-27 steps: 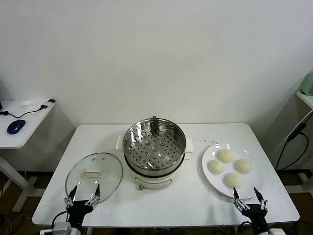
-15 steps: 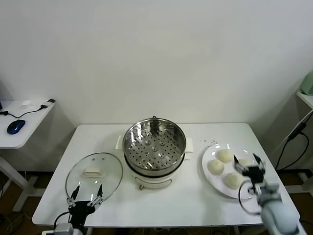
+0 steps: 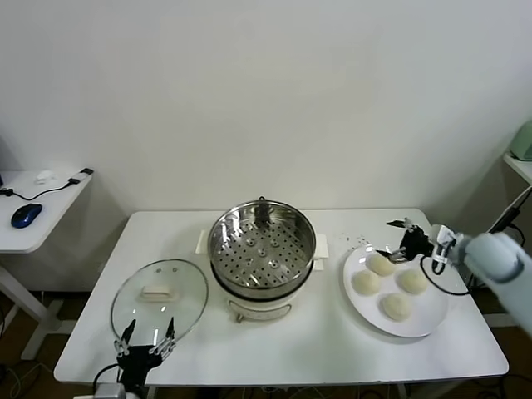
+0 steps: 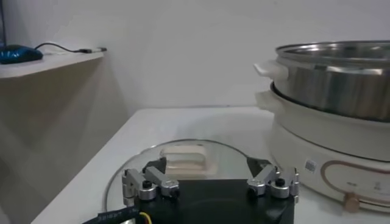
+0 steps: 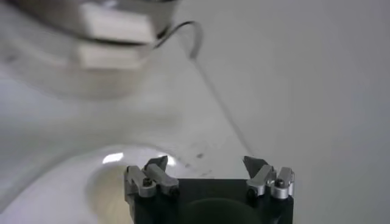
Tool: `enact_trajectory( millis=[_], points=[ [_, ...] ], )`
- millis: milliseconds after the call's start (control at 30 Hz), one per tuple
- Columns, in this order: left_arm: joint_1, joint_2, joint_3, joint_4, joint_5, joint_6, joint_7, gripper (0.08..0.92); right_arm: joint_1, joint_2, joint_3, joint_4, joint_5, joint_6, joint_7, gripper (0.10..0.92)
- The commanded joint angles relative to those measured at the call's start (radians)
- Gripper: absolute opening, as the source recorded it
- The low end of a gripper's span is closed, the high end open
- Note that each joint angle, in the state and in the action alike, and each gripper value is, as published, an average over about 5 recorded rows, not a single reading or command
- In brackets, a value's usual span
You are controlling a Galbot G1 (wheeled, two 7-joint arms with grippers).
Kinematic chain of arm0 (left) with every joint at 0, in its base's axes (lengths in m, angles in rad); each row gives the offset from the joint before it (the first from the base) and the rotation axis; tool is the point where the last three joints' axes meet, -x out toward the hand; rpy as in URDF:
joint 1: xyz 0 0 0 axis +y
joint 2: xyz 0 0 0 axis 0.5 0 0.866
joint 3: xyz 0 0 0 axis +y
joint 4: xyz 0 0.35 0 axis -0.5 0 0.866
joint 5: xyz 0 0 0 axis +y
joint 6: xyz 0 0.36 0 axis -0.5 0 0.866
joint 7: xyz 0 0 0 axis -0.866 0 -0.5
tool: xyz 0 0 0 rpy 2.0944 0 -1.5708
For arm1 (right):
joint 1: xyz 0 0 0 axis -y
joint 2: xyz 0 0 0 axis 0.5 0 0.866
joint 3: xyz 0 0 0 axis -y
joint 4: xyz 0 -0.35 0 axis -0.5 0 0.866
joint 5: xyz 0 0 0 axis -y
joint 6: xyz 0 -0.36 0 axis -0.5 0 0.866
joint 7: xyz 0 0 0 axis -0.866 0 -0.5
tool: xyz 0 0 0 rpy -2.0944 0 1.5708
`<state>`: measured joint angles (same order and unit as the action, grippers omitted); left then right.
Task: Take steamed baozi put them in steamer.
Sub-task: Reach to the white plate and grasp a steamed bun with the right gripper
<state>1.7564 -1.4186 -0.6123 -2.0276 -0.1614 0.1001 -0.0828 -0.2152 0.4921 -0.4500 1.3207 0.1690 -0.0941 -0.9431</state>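
right hand (image 3: 397,237) moved above far baozi (image 3: 381,263) | fingers spread | left hand (image 3: 148,341) parked

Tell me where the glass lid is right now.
In the head view the glass lid lies flat on the white table, on the robot's left, just beside the steamer and right ahead of the open left gripper.

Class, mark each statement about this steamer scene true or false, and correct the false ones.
1. All four baozi lie on the white plate. True.
2. The steamer already holds one bun. False: its perforated tray is bare.
3. The glass lid sits on the steamer. False: it lies on the table beside it, on the robot's left.
4. The right gripper is open, at the plate's far edge. True.
5. The left gripper grips the lid. False: it is open at the table's near edge.
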Motion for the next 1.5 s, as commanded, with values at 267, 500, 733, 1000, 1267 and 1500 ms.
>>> enact_trajectory(
  millis=[267, 500, 733, 1000, 1267, 1500],
  points=[
    [-0.007, -0.015, 0.002, 0.023, 0.003, -0.009, 0.001, 0.823, 0.651, 0.167, -0.879, -0.340, -0.016, 0.025, -0.301, 0.823],
    [-0.006, -0.025, 0.005, 0.036, 0.012, -0.019, 0.000, 0.823, 0.502, 0.296, -0.748, -0.467, -0.024, -0.009, -0.212, 0.823],
    [-0.005, -0.030, 0.008, 0.045, 0.019, -0.028, -0.001, 0.823, 0.388, 0.388, -0.610, -0.582, -0.066, -0.002, -0.160, 0.823],
    [-0.005, -0.041, 0.017, 0.053, 0.033, -0.033, -0.001, 0.823, 0.331, 0.443, -0.554, -0.657, -0.113, 0.021, -0.149, 0.823],
    [0.002, -0.050, 0.022, 0.053, 0.046, -0.040, -0.002, 0.823, 0.305, 0.483, -0.497, -0.710, -0.158, 0.035, -0.139, 0.748],
    [0.015, -0.060, 0.028, 0.041, 0.062, -0.042, -0.004, 0.823, 0.323, 0.456, -0.499, -0.645, -0.133, 0.038, -0.149, 0.587]
  ],
)
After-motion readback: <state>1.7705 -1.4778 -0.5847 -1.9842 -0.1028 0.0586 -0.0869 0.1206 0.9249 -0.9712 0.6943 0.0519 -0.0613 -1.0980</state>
